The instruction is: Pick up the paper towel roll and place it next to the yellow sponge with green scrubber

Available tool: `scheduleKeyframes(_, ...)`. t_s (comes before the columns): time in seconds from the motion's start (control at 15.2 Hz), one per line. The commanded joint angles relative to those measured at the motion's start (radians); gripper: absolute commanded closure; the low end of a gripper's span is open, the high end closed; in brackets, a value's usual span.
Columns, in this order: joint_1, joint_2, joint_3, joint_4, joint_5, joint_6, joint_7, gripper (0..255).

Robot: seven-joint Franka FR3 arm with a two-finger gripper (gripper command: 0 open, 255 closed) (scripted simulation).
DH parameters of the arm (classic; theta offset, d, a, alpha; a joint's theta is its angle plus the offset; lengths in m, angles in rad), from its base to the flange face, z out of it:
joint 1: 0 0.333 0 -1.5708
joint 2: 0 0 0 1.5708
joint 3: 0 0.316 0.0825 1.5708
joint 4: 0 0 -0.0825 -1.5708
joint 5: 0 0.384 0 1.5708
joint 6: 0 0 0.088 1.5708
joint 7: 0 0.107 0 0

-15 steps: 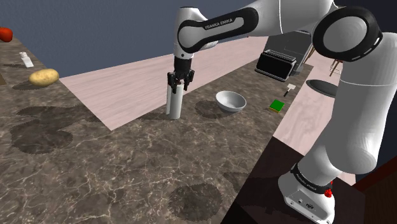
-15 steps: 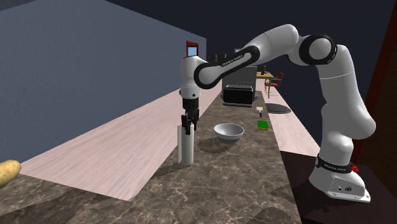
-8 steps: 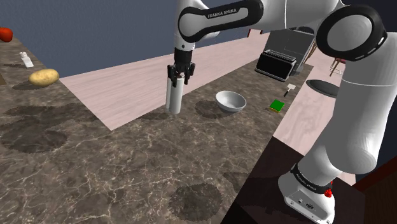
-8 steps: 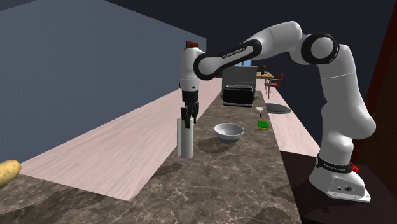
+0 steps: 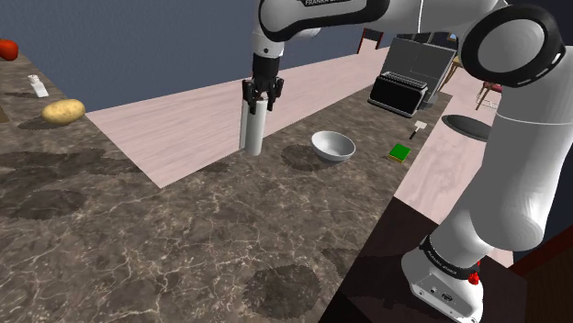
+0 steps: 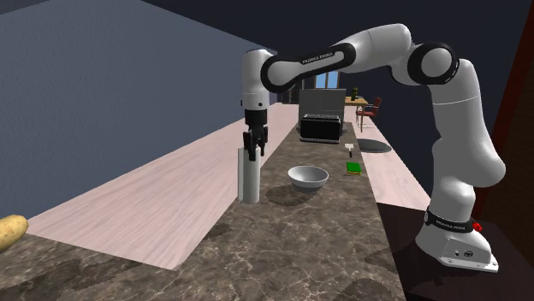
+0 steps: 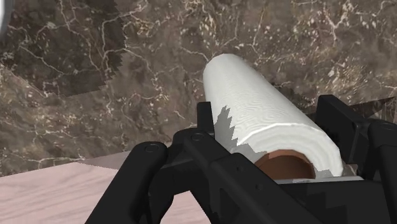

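Beyond a dark, white-veined marble counter (image 5: 184, 239) runs a pale wood-grain floor (image 5: 174, 115), with a flat blue-grey wall (image 6: 103, 103) behind it. The black fingers (image 5: 247, 97) are clamped on the upper end of the white paper towel roll (image 5: 252, 130), one on each side, spread only as wide as the roll. The roll hangs straight down from them, clear of the counter, with its shadow on the marble beneath. Its long axis is upright. In the wrist view the brown cardboard core (image 7: 284, 167) opens at the end nearest the fingers (image 7: 343, 121), and the far end points down at the marble. Lower than the fingers, on the counter, a grey bowl (image 5: 332, 146) sits between the roll and a green-topped sponge (image 5: 398, 152), well apart from the fingers. A black toaster (image 5: 398, 93) stands farther off beyond the sponge.
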State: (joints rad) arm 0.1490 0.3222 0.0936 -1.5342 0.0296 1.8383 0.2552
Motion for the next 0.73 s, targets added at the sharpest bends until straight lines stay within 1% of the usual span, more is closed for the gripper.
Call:
scheduleKeyframes(0.0,0.0,-0.002,0.0,0.025,0.0,-0.027,0.001,255)
scheduleKeyframes(0.07,0.0,-0.002,0.0,0.036,0.0,-0.039,0.002,255)
scheduleKeyframes(0.33,-0.048,-0.103,-0.022,-0.06,0.013,-0.047,-0.069,255)
scheduleKeyframes(0.66,-0.104,-0.21,-0.06,-0.145,0.022,-0.073,-0.162,255)
